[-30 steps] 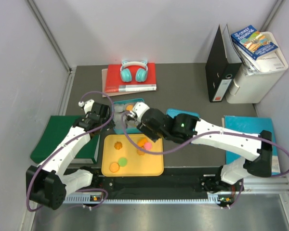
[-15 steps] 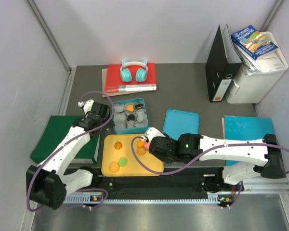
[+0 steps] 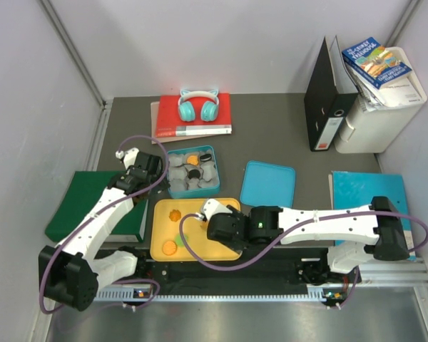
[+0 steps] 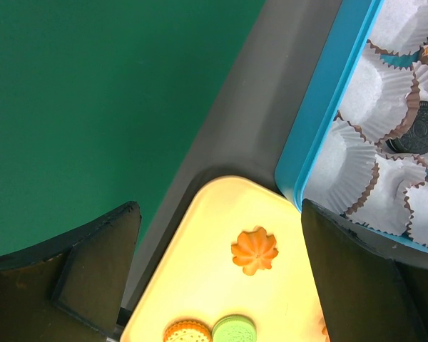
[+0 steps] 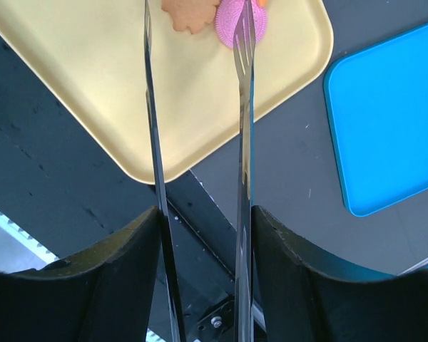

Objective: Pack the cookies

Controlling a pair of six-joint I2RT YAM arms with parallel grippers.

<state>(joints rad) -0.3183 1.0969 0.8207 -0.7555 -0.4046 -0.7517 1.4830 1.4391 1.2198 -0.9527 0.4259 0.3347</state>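
On the yellow tray (image 3: 228, 249) lie a scalloped orange cookie (image 3: 175, 214) (image 4: 255, 251), a round orange cookie (image 3: 170, 248) (image 4: 187, 333) and a green cookie (image 4: 234, 330). The blue box (image 3: 172, 191) of paper cups holds two black cookies (image 3: 193, 173) (image 4: 419, 128) and an orange one (image 3: 191, 158). My right gripper (image 3: 210, 214) (image 5: 203, 221) is shut on metal tongs (image 5: 242, 142). The tong blades stand apart, their tips at a pink cookie (image 5: 235, 28) and a pale orange cookie (image 5: 189, 14) on the tray. My left gripper (image 3: 146, 169) (image 4: 221, 278) is open and empty above the tray's far left corner.
The blue lid (image 3: 269, 183) (image 5: 385, 114) lies right of the box. A green book (image 3: 93, 203) (image 4: 93, 92) lies to the left. A red book with headphones (image 3: 192, 114) is at the back. A black binder (image 3: 328, 107) and a blue folder (image 3: 371, 192) are on the right.
My right gripper with the tongs has moved from over the blue box back toward me and now hangs low over the tray's right half. The left arm has not moved.
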